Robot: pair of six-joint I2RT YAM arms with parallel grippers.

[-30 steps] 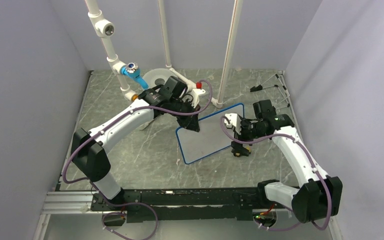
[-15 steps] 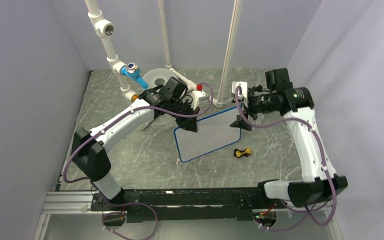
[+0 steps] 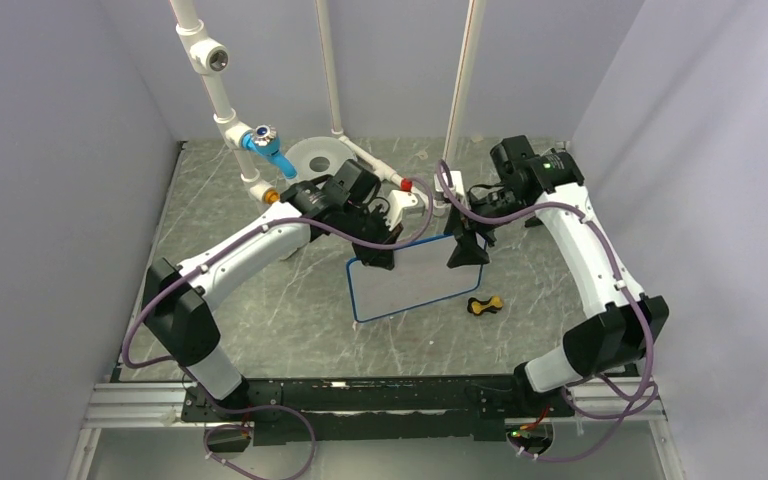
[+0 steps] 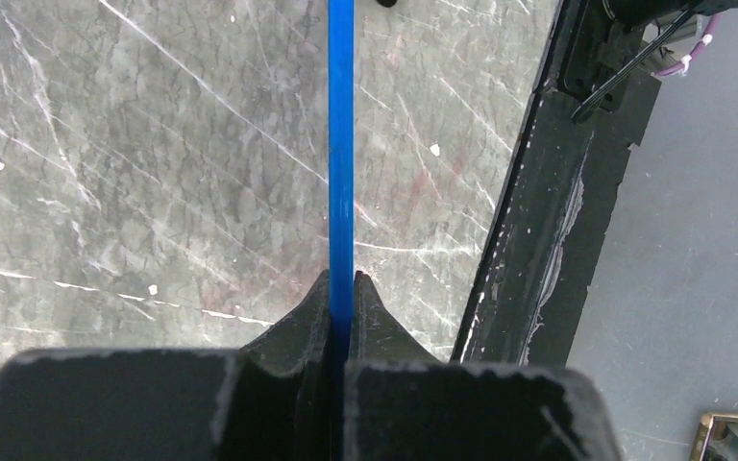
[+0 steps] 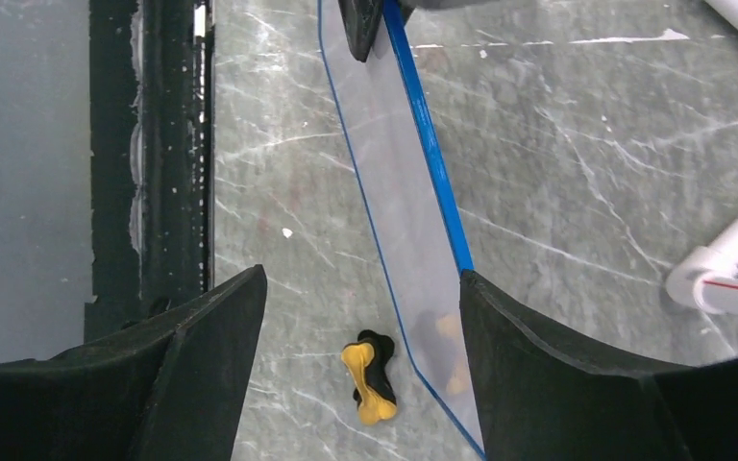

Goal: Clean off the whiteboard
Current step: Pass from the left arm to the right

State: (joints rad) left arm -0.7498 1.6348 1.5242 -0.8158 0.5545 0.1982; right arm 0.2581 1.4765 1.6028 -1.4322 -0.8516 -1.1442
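Grey marbled table [image 3: 260, 300] fills the floor of a booth with pale lilac walls. At the far left, white pipes [image 3: 222, 100] rise from the surface, carrying a blue valve [image 3: 263, 140], and a round grey disc [image 3: 310, 155] lies just beyond them. The left arm reaches from the near left toward the middle. The left gripper [image 3: 380, 255] is clamped tight on the far left corner of the whiteboard [image 3: 410, 285]. In the left wrist view the blue rim [image 4: 342, 144] runs edge-on straight out from between the pinched fingertips. The whiteboard sits in the middle of the table, tilted, with its far edge apparently raised. Its face looks plain white from above, and whether its near edge touches the table I cannot tell. The right gripper [image 3: 467, 250] hangs at the board's far right corner. Its jaws are spread wide but closing, and the right wrist view shows the board's right end between the two dark fingers [image 5: 211, 346]. Whether either finger touches the board I cannot tell. Just right of the board, near its near right corner, a small yellow and black object [image 3: 483, 305] lies on the table.
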